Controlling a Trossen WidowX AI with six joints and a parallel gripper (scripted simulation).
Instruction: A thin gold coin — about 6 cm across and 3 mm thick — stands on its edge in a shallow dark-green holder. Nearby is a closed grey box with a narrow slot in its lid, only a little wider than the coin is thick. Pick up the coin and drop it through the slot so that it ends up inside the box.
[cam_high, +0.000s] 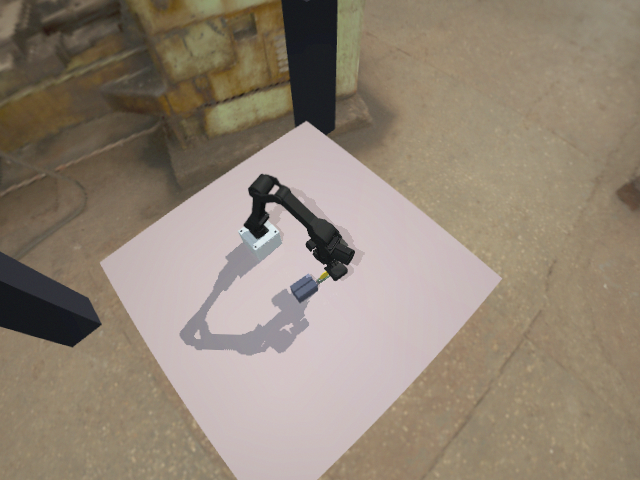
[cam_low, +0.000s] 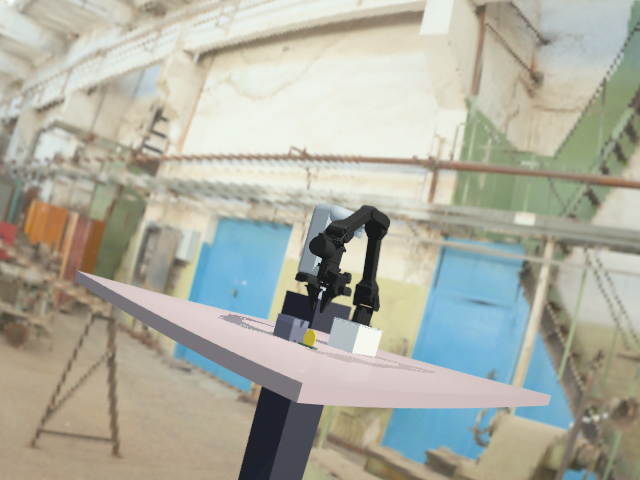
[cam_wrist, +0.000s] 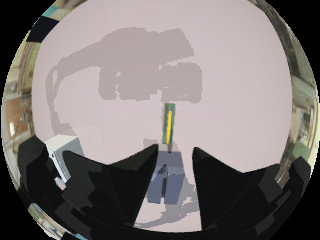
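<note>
1. I read the gold coin (cam_high: 323, 275) (cam_low: 309, 338) (cam_wrist: 169, 126) as still to be picked: it stands on edge in its dark-green holder (cam_low: 308, 346) (cam_wrist: 166, 140), near the middle of the wrist view. The holder presumably keeps the rim up so that fingers can take the two flat faces.
2. My gripper (cam_low: 317, 310) (cam_wrist: 175, 150) is partly open with nothing between its fingertips. They hang above the coin and box in the exterior view, one on either side of the gap at the bottom of the wrist view. That spacing looks ample for something so thin.
3. In the wrist view the coin's edge runs nearly up and down, roughly in line with the slot in the grey box (cam_high: 303, 288) (cam_low: 289, 328) (cam_wrist: 166, 186). I judge that layout helpful: a straight carry should need little turning.
4. The box sits just beside the holder, lower in the wrist view, between my fingers as seen there. I would centre over the coin before lowering, or a finger could clip the box's lid.
5. The white base block (cam_high: 261, 241) (cam_low: 354, 336) (cam_wrist: 64, 151), left in the wrist view, seems out of the way. In the top view my wrist partly covers the coin, so I would trust the wrist camera for alignment.
</note>
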